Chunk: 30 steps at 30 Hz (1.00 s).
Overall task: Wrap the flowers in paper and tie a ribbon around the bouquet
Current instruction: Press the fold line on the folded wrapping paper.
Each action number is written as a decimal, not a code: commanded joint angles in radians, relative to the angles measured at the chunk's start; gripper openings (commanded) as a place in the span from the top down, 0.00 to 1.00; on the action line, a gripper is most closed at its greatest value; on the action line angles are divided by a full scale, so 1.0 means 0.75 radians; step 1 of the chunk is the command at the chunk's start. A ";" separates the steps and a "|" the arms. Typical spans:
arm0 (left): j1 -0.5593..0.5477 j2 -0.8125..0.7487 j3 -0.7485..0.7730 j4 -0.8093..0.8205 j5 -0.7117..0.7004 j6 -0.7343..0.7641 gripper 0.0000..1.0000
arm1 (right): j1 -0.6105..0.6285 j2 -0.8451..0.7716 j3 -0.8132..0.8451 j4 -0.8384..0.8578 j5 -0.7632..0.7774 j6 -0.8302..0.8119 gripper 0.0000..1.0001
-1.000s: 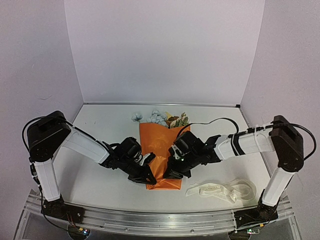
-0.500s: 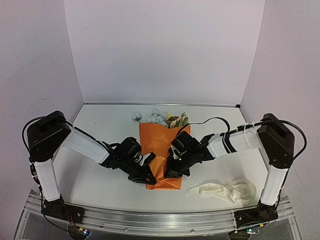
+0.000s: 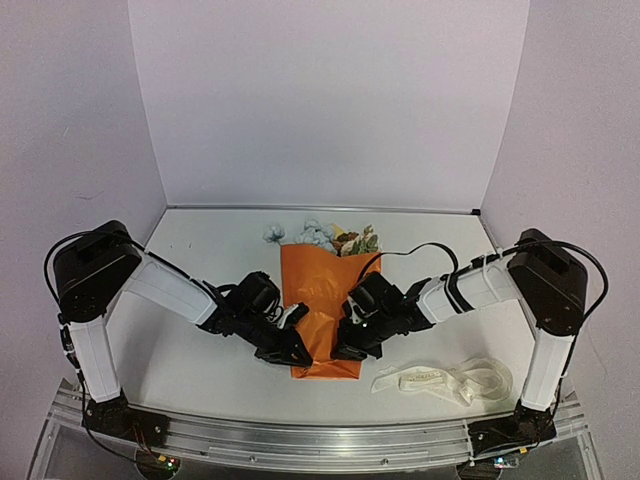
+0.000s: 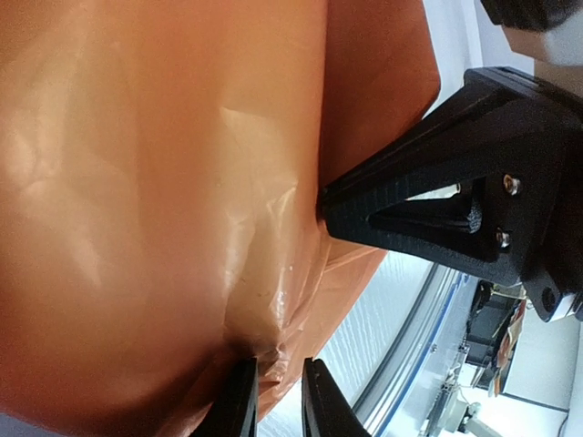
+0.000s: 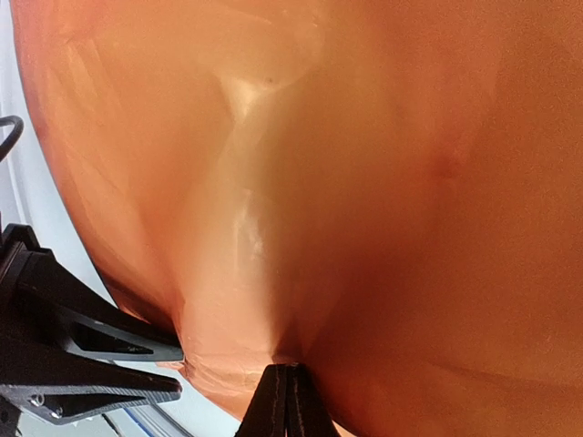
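Orange crinkly paper (image 3: 318,300) lies wrapped lengthwise at mid-table, with pale blue and cream artificial flowers (image 3: 322,236) poking past its far edge. The left gripper (image 3: 292,350) is at the near-left edge, jaws almost together. The right gripper (image 3: 346,350) is closed tight on a fold at the near-right edge. A long cream-white fabric ribbon (image 3: 440,380) lies near right, apart. White tabletop (image 3: 200,270) shows left and far right.

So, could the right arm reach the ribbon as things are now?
Probably yes: the ribbon lies uncovered on the table, close beside the right arm. But its tool is shut on the paper, so it must let go first.
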 commanded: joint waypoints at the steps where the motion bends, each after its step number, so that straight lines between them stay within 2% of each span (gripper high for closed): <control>1: 0.096 0.007 -0.043 0.039 0.029 -0.048 0.81 | -0.007 0.033 -0.055 -0.041 0.075 0.022 0.99; 6: 0.213 0.050 -0.043 0.090 0.091 -0.073 0.80 | -0.007 0.033 -0.060 -0.034 0.056 0.027 0.99; 15: 0.376 0.201 0.149 0.035 0.153 -0.070 0.77 | -0.009 0.045 -0.055 -0.016 0.010 0.035 0.99; 30: 0.686 0.605 0.767 -0.217 0.257 0.041 0.77 | -0.023 0.066 -0.083 0.052 -0.058 0.081 0.99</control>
